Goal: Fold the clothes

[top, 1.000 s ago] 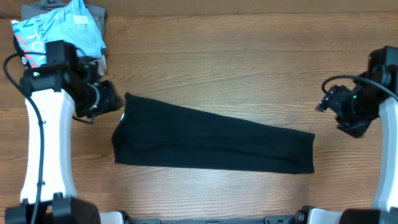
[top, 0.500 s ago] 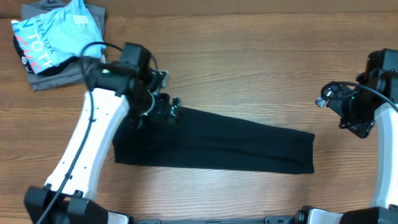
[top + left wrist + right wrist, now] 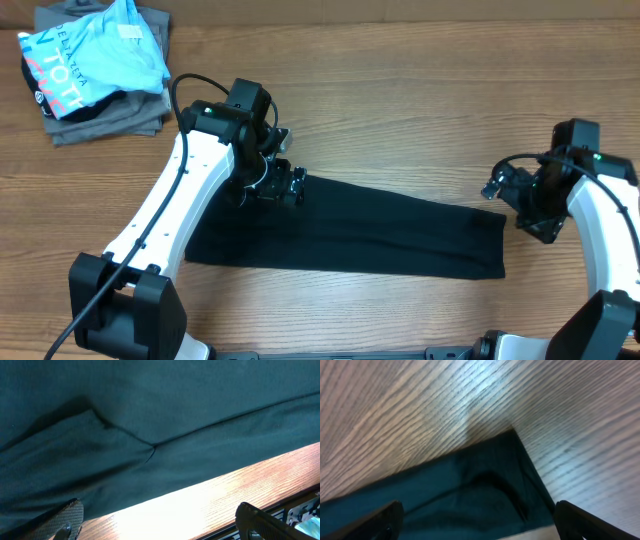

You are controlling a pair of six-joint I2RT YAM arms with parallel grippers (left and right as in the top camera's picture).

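The black T-shirt [image 3: 350, 232] lies folded into a long strip across the wooden table, from lower left to right. My left gripper [image 3: 283, 185] is open and empty over the strip's upper left edge; its view shows the dark fabric [image 3: 150, 425] with a seam and the bare table beside it. My right gripper [image 3: 508, 190] is open and empty just above the strip's right end; its view shows a corner of the fabric [image 3: 485, 490] between the fingers. The white neck tag is hidden.
At the back left corner a light blue shirt with lettering [image 3: 95, 55] lies on folded grey garments [image 3: 110, 118]. The wooden table [image 3: 400, 110] extends behind the strip.
My left arm swung from the table's left side to the right, onto the strip's upper left edge. My right gripper moved left and down toward the strip's right end.
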